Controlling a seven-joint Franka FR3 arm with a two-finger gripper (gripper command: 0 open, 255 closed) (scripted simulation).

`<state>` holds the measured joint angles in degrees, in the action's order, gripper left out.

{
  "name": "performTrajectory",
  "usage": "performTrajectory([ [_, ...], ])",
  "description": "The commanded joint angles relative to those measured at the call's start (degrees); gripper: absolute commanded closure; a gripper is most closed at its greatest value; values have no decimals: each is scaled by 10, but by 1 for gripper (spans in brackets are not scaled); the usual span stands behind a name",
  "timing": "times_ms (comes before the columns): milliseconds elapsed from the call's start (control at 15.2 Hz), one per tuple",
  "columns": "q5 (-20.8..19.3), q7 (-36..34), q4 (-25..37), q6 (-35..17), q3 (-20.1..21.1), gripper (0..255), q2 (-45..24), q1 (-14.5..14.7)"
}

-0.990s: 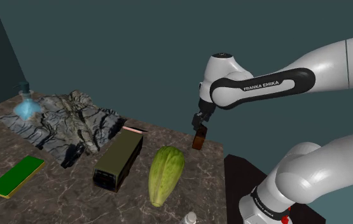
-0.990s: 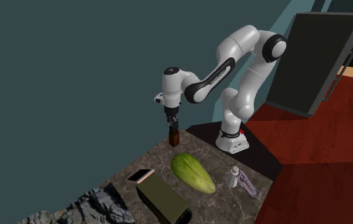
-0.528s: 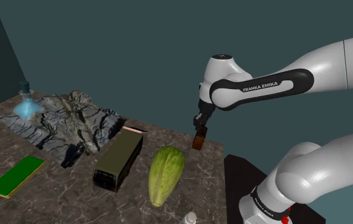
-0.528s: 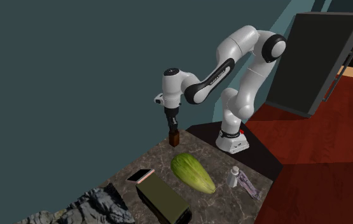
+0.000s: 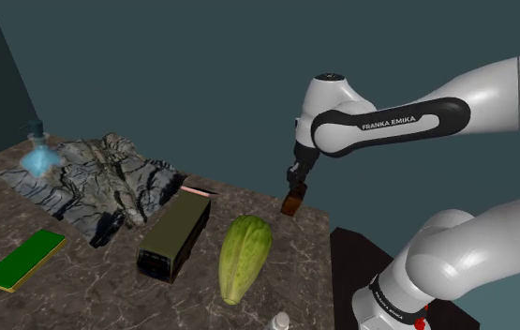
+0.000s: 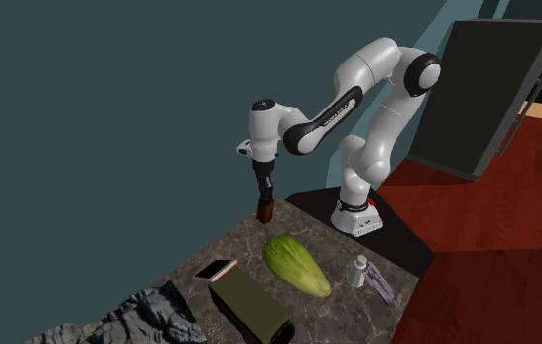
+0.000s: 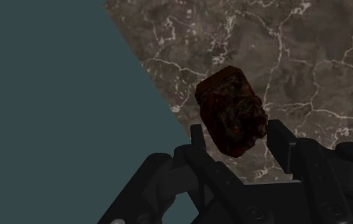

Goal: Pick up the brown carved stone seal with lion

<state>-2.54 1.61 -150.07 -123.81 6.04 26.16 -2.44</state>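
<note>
Seal [image 7: 232,111], brown and carved, hangs clasped between the narrowed jaws of the black gripper [image 5: 294,190], apparently lifted just clear of the marbled tabletop [image 5: 108,281] at its far corner; a green leafy vegetable [image 5: 244,255] lies nearby, untouched.

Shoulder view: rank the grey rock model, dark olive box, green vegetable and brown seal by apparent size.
Largest: grey rock model.
Next: dark olive box and green vegetable, too alike to rank.
Smallest by far: brown seal, clasped in the hand.
</note>
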Motion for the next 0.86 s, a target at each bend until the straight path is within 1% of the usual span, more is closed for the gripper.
performTrajectory([
  [0,1,0,13,18,1,255,5,1],
  [660,4,8,69,103,-3,255,34,2],
  [792,4,8,70,105,-3,255,35,2],
])
